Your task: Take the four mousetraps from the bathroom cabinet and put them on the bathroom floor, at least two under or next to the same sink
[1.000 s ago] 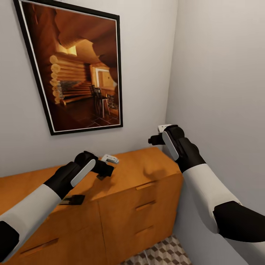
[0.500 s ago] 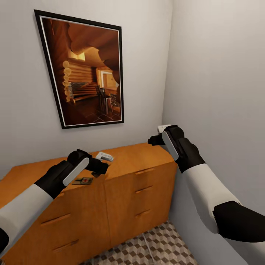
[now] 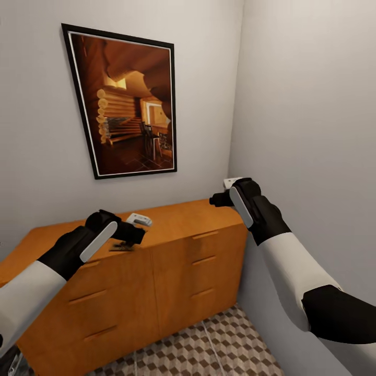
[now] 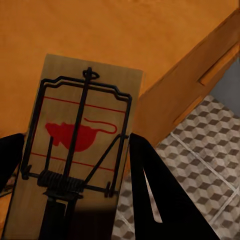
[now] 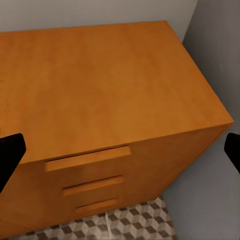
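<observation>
Left gripper (image 4: pixel 75 200) closed on mousetrap (image 4: pixel 80 135), fingers pinching its long edges. Light, stiff, flat board; keep off the spring bar.

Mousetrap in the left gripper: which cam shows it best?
Left wrist view: the mousetrap lies large between the left gripper fingers, red mouse print and spring bar clear. Head view shows a small dark sliver under that gripper.

White-sleeved arms, black wrists
</observation>
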